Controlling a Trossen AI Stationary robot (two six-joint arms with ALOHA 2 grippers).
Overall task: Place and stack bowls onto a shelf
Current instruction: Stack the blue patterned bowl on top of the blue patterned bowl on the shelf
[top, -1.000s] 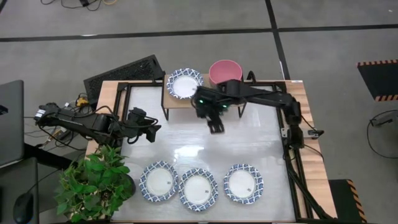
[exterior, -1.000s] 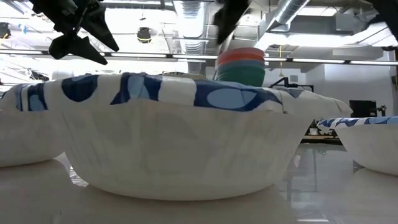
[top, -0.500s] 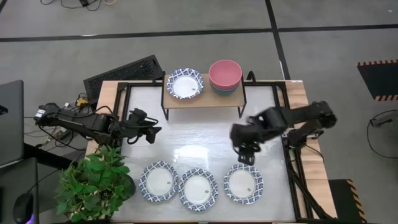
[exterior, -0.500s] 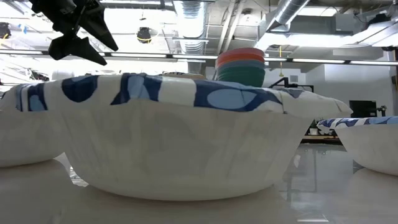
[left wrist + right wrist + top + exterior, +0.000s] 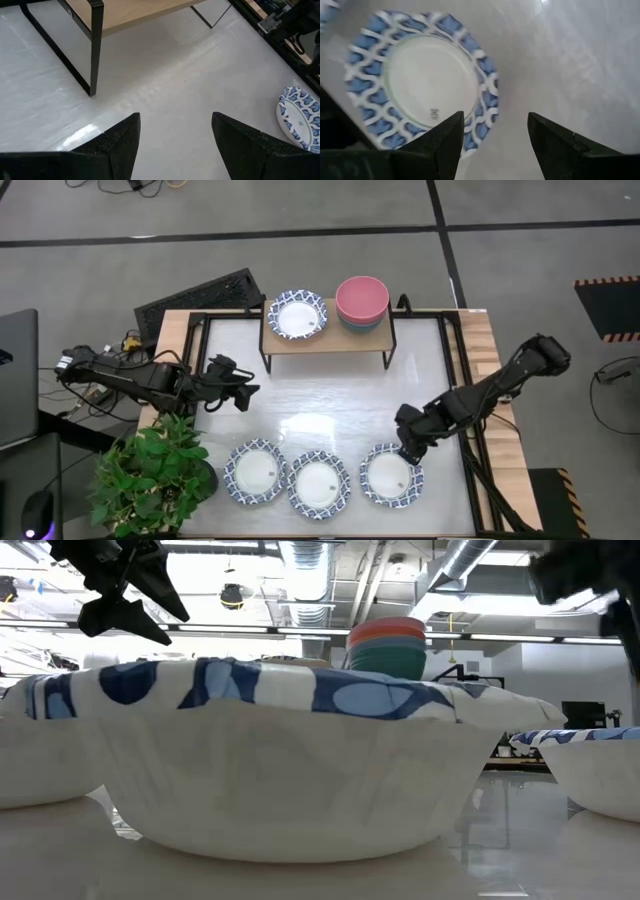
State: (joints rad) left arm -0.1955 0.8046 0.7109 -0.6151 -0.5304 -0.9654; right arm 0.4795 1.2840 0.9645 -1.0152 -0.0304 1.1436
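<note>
Low view's swamped by the nearest patterned bowl (image 5: 285, 755); red-pink bowl (image 5: 386, 632) peeks behind, shelf hidden, right tool (image 5: 575, 575) just blur.

Arms: two are seen, dark, almost black, built of jointed tubular segments.
Left claw (image 5: 243, 393): two matte black fingers (image 5: 117, 145), broad and wedge-shaped, tapered toward the tips.
Right claw (image 5: 494, 142): the same black, flat-faced fingers (image 5: 555, 142) are shown.
Cables: dark leads are run along each arm behind its claw.
</note>
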